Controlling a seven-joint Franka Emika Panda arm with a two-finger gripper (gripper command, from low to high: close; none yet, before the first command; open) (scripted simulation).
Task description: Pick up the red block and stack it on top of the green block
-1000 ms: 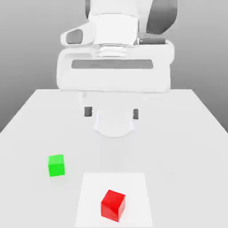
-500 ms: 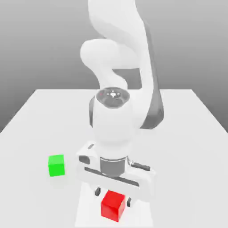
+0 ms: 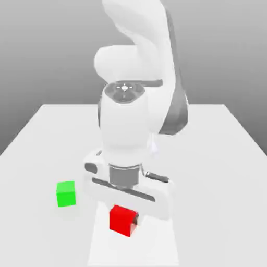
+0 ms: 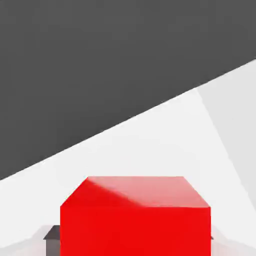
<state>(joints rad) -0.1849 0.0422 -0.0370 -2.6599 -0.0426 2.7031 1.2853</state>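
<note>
The smooth white rounded robot arm (image 3: pixel 136 62) has dark grey parts on one side. A grey ring joins it to the wide white hand (image 3: pixel 130 193), which has a grey stripe.

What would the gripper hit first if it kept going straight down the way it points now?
The gripper, shut on the red block, points down at the table. The block's underside would likely meet the table first; the green block sits off to the side.
</note>
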